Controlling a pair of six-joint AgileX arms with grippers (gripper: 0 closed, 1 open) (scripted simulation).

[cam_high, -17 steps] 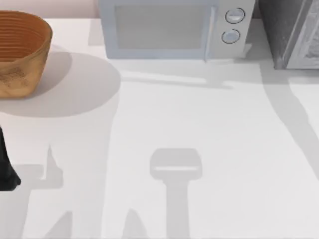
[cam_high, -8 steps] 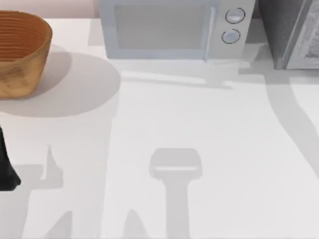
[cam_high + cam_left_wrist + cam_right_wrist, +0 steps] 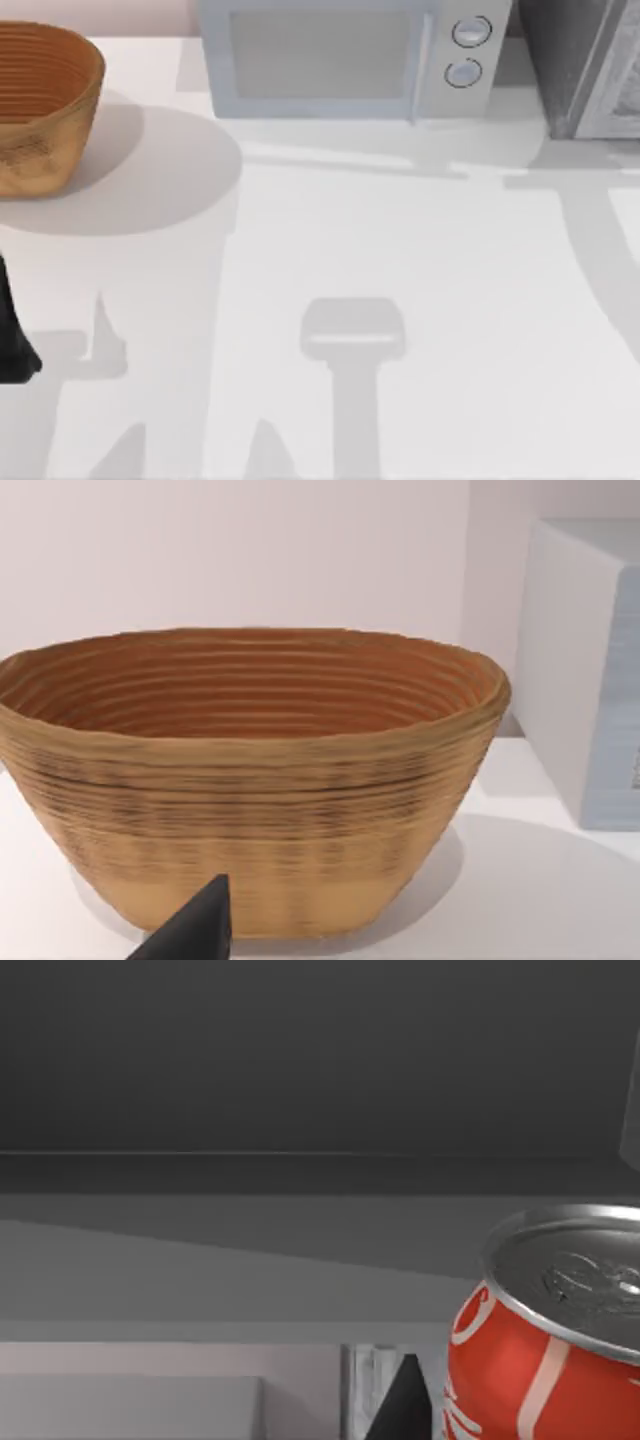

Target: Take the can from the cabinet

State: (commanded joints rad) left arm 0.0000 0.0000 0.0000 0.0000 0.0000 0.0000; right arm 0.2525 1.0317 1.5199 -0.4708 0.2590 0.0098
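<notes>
one dark right fingertip (image 3: 405,1405) shows just beside the can (image 3: 545,1350).

Rendered kitchen-style tabletop, not a real room. Cues: pale blue-white microwave (image 3: 340,60) with two round knobs at the back of a plain white table (image 3: 400,250), woven basket (image 3: 40,105) at the back left, grey cabinet (image 3: 580,65) at the back right. Flat pinkish wall (image 3: 230,550) behind. Surfaces uniformly clean, shadows hard-edged: simulation look.
</notes>
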